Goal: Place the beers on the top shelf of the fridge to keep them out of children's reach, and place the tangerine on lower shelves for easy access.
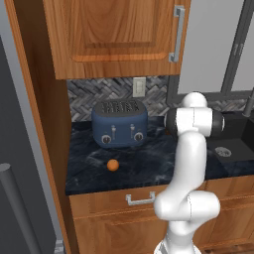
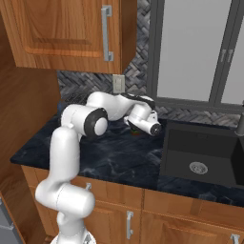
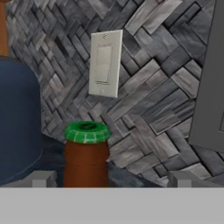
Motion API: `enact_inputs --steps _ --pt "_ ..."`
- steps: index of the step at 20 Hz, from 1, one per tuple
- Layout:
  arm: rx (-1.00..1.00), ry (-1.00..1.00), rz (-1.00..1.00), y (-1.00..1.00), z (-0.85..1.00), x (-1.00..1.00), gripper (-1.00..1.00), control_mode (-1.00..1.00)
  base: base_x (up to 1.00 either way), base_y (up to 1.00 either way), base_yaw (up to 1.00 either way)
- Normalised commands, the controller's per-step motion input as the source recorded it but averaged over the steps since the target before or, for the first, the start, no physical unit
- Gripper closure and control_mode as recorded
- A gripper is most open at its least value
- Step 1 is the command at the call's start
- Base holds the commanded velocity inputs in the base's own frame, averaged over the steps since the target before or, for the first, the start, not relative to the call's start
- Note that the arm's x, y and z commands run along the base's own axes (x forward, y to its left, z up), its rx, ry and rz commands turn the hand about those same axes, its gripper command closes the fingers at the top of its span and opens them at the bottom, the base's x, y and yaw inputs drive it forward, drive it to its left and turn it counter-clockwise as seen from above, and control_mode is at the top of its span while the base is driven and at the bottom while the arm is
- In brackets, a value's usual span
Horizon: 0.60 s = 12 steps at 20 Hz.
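Note:
A brown jar (image 3: pixel 86 162) with a green cap stands upright on the dark counter, in front of the tiled wall. My gripper (image 3: pixel 111 179) is open and level with the jar, which sits between the fingertips, nearer the left one (image 3: pixel 43 178). From the right base view, the hand (image 2: pixel 143 118) reaches low over the counter to the jar (image 2: pixel 137 133), which it mostly hides. The tangerine (image 1: pixel 113 165) lies on the counter in front of the blue toaster. The fridge (image 1: pixel 20 149) shows as a grey face at the far left; its top shelf and lower shelves are out of view.
The blue toaster (image 1: pixel 119 124) stands left of the jar, and shows at the left edge of the hand view (image 3: pixel 17 127). A white wall switch (image 3: pixel 105 63) is behind the jar. The black sink (image 2: pixel 200 155) lies to the right. Wooden cabinets (image 1: pixel 119 34) hang overhead.

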Motion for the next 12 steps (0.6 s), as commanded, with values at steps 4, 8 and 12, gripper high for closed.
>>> enact_inputs --steps 4,8,12 --pt "0.0 0.0 0.0 -0.01 -0.11 0.23 -1.0 -1.0 0.0 0.0 0.0" --pt "0.0 0.0 0.0 0.0 -0.06 0.17 1.0 -1.0 0.0 0.0 0.0" --pt "0.0 0.0 0.01 0.0 -0.02 0.02 1.0 -1.0 0.0 0.0 0.0"
